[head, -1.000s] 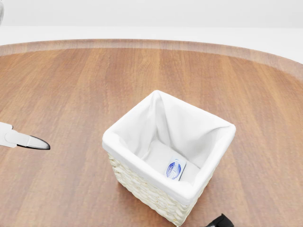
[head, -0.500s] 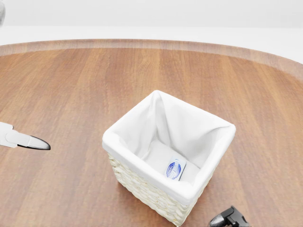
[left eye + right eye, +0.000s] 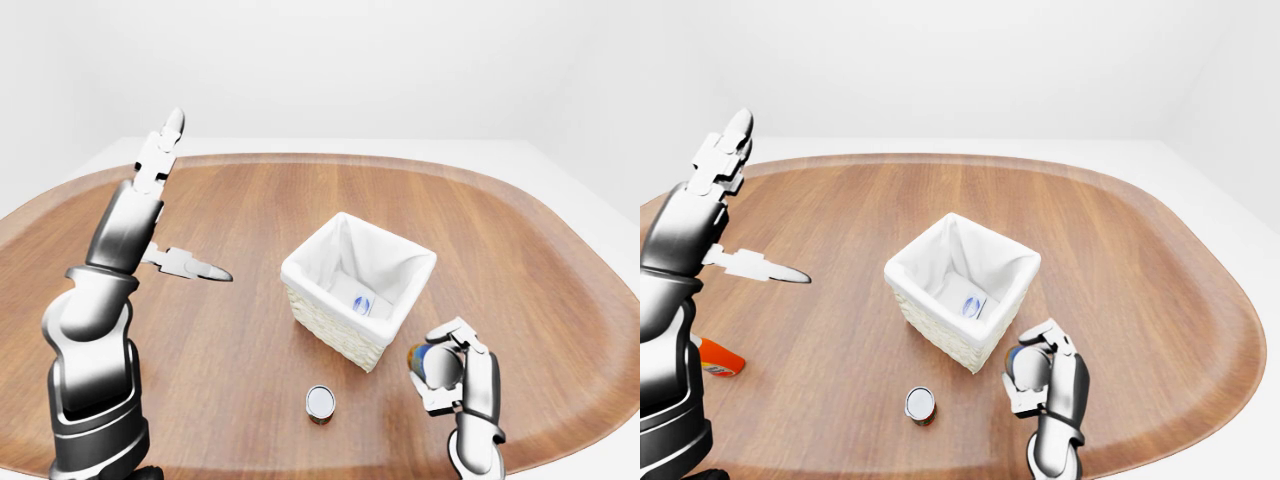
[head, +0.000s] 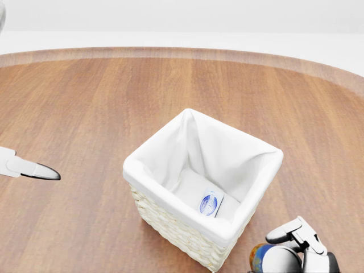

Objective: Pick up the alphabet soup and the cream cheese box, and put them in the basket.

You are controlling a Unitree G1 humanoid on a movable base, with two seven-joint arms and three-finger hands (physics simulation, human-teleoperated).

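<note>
Since a second ago the right hand [image 4: 293, 250] has risen into the head view's bottom right corner, where only a dark tip showed before; the basket and left fingertip sit unchanged.

At the left of the eye views, the left hand [image 3: 160, 195] is raised with its fingers spread wide, gripping nothing; one finger points up and another sticks out sideways over the wooden table [image 3: 250, 330]. An orange-and-white object [image 3: 718, 360] lies at the table's left edge, partly hidden by the arm. Toward the middle bottom, a small can [image 3: 320, 402] stands upright, showing a pale lid.

The basket [image 3: 345, 335] is woven and cream-coloured with a white cloth lining. The cream cheese box [image 4: 209, 204] lies on its floor, white with a blue oval label.

Right of the basket, the right hand's fingers are curled closed round the alphabet soup [image 4: 257, 257], a can with blue and orange showing between the fingers, held just beside the basket's lower right wall.
</note>
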